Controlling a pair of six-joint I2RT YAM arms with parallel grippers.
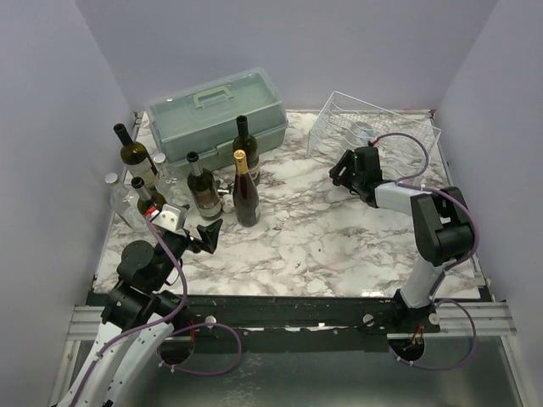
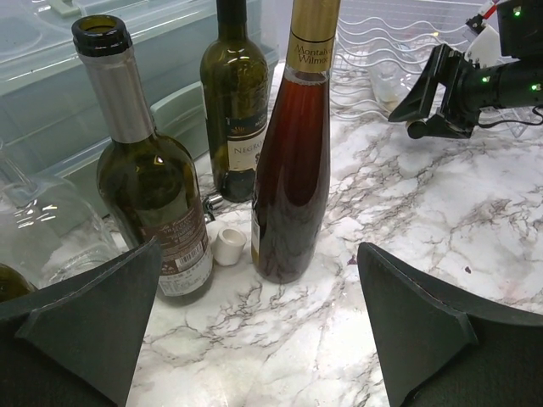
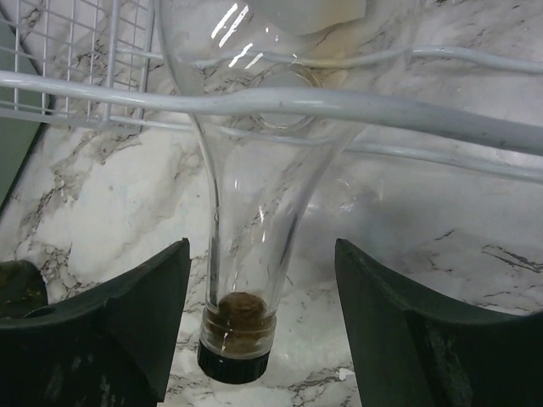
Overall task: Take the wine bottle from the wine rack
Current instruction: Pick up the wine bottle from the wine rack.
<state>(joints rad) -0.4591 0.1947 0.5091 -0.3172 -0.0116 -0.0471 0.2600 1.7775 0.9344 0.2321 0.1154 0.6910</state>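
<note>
The clear glass wine bottle (image 3: pixel 246 254) lies on its side in the white wire wine rack (image 1: pixel 403 127), at the far right of the white and grey marble desk (image 1: pixel 322 246). It is not out yet. Its long body goes from far to near. Its fat end is deep in the rack on the far side. Its thin neck pokes out under the front wire and points to the near side, a bit left, right at the right gripper (image 3: pixel 261 280). A small black cap (image 3: pixel 235 362) is on the end of the neck.

The right gripper's jaws are open, one on each side of the neck, and not touching it. I think the next steps are to close on the neck, pull the bottle out, and set it on the desk.

The left gripper (image 1: pixel 210 235) is at the near left, well apart from the rack, with its jaws wide open and holding nothing. In front of it stand dark glass bottles (image 1: pixel 204 182) and a grey-green plastic toolbox (image 1: pixel 216 114).
</note>
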